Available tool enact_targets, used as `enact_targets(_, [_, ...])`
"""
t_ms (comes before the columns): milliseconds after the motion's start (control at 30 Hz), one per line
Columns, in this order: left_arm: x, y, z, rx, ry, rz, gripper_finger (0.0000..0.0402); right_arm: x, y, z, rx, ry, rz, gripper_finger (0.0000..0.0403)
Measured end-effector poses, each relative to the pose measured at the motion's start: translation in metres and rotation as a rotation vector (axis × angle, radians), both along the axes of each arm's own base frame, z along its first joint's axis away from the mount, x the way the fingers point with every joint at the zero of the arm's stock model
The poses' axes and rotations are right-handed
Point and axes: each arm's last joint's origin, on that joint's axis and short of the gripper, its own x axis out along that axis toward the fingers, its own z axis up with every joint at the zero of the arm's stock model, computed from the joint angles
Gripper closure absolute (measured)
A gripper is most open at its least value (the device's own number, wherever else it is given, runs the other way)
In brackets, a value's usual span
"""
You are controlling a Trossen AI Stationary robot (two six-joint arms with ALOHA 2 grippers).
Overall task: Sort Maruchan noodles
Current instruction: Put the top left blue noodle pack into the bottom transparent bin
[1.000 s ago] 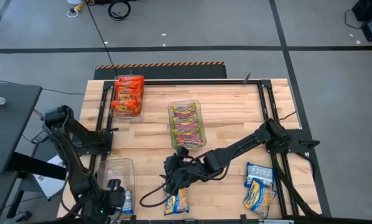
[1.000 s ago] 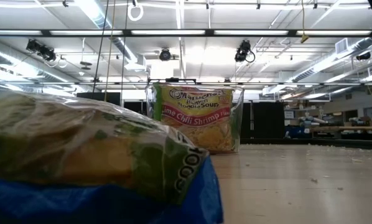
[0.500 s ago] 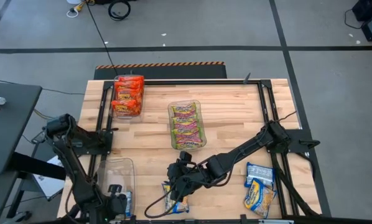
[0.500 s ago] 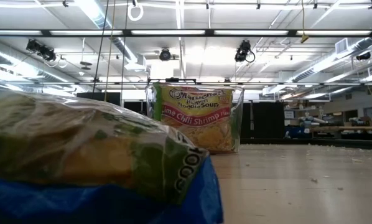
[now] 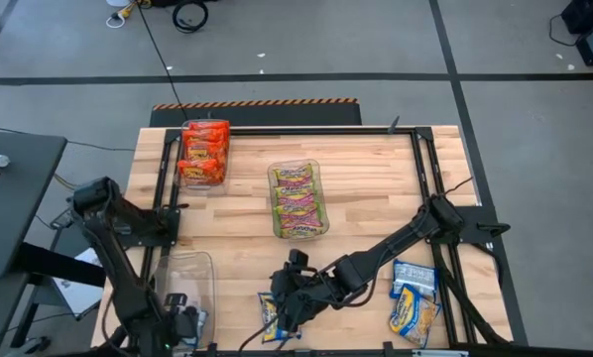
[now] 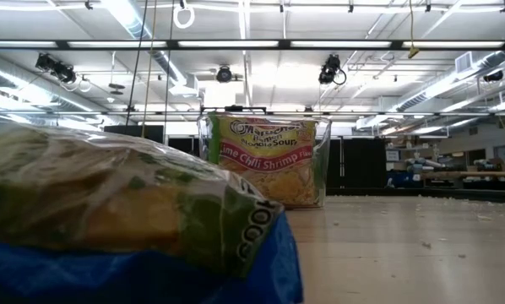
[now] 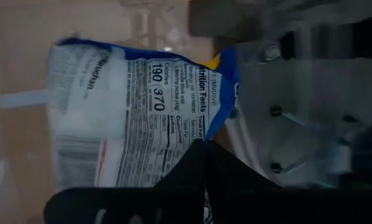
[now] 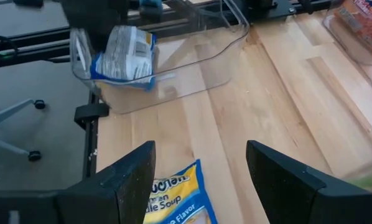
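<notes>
Since half a second ago: right gripper [image 5: 289, 302] further down-frame, now over the blue-yellow packet [image 5: 270, 315] at bottom centre; left gripper [image 5: 184, 319] barely shifted, low at bottom left.

High view: orange-red packets [image 5: 203, 153] stacked in bin at upper left of table [image 5: 376, 178]. Yellow-pink-green packets [image 5: 298, 199] in centre bin [image 5: 273, 176]. Two more blue-yellow packets [image 5: 414, 302] loose at lower right. Clear bin [image 5: 189, 268] at lower left, left gripper at its bottom end beside a blue-white packet [image 5: 201, 322].

Low view: unchanged. Blurred packet [image 6: 126, 228] fills lower left; centre bin with lime chili shrimp packet [image 6: 266, 160] upright mid-frame.

Left wrist view: blue-white packet [image 7: 136, 112] back side up, nutrition panel readable, inside clear bin. Dark finger [image 7: 192, 174] overlaps its edge; can't tell if clamped on it or released.

Right wrist view: fingers [image 8: 130, 177] spread wide, nothing between. Blue-yellow packet [image 8: 173, 199] on wood just beneath and between them, not gripped. Clear bin [image 8: 192, 68] beyond, blue-white packet [image 8: 127, 56] propped at its far end.
</notes>
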Motion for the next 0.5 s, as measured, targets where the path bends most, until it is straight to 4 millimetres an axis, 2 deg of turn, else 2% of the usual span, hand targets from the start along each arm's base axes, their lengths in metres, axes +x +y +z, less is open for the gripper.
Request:
enact_targets(300, [-0.001, 0.038, 0.07, -0.229, -0.093, 0.045, 0.0399, -0.004, 0.01, 0.003, 0.023, -0.03, 0.018, 0.0147])
enact_targets(500, [0.005, 0.045, 0.077, -0.288, -0.081, 0.061, 0.04, -0.004, 0.01, 0.003, 0.056, -0.033, -0.007, 0.0147])
